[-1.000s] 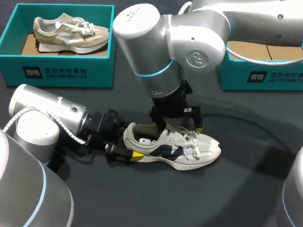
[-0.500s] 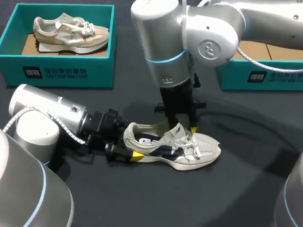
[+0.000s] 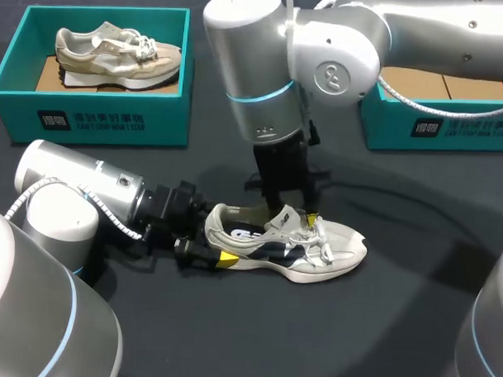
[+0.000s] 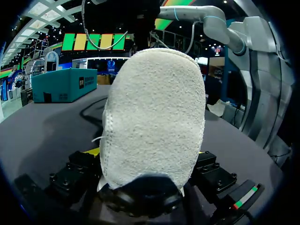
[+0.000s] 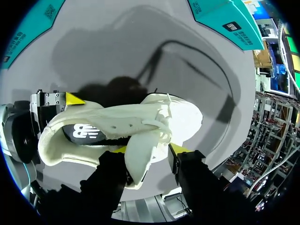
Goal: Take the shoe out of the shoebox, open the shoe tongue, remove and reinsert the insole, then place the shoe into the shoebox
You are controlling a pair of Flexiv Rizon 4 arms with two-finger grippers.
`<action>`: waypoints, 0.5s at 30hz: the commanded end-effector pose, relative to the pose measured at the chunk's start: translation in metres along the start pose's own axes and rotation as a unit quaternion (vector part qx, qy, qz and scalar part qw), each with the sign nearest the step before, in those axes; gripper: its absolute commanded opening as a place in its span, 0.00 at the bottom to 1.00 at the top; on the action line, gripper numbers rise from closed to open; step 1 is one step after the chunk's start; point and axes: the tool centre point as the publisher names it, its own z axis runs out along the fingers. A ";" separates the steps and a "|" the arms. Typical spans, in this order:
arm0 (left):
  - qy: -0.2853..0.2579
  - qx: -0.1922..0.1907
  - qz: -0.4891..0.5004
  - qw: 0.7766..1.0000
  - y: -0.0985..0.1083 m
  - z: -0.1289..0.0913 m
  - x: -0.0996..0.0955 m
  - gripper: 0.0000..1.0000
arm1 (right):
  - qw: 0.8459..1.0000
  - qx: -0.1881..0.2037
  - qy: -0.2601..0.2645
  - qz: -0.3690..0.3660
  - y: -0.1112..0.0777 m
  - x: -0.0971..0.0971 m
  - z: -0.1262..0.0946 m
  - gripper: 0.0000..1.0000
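We logged right gripper (image 3: 298, 215) drifting left, clamped on the tongue (image 5: 143, 157), likely floppy. Left gripper (image 4: 149, 164) pinches the heel (image 4: 152, 117) of the shoe (image 3: 316, 244), lower centre, probably its firmest hold.

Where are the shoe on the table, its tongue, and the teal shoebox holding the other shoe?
shoe (image 3: 342, 244): head view, on its toe cap.
tongue (image 5: 143, 154): right wrist view, on its padded middle.
shoebox (image 3: 167, 119): head view, on its front wall.
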 end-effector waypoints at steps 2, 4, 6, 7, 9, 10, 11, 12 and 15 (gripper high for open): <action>0.000 -0.001 0.000 1.000 0.000 0.001 0.000 0.00 | 1.000 -0.005 -0.007 -0.001 -0.005 0.006 -0.002 0.48; 0.000 -0.001 0.000 1.000 0.000 0.001 0.000 0.00 | 1.000 -0.006 -0.007 -0.002 -0.006 0.006 -0.002 0.49; 0.000 -0.001 0.000 1.000 0.000 0.001 0.000 0.00 | 1.000 -0.006 -0.007 -0.002 -0.006 0.007 -0.002 0.51; 0.000 -0.001 0.000 1.000 0.000 0.001 0.000 0.00 | 1.000 -0.006 -0.008 -0.004 -0.006 0.007 -0.002 0.52; 0.000 -0.001 0.000 1.000 0.000 0.001 0.000 0.00 | 1.000 -0.006 -0.008 -0.007 -0.006 0.010 -0.002 0.55; 0.000 -0.001 0.000 1.000 0.000 0.001 0.000 0.00 | 1.000 -0.006 -0.008 -0.009 -0.006 0.011 -0.002 0.55; 0.000 -0.001 0.000 1.000 0.000 0.001 0.000 0.00 | 1.000 -0.005 -0.008 -0.011 -0.006 0.012 -0.002 0.58; 0.000 -0.001 0.000 1.000 0.000 0.001 0.000 0.00 | 1.000 -0.006 -0.009 -0.012 -0.006 0.013 -0.002 0.59; 0.000 -0.001 0.000 1.000 0.000 0.001 0.000 0.00 | 1.000 -0.009 -0.013 -0.015 -0.009 0.016 -0.004 0.62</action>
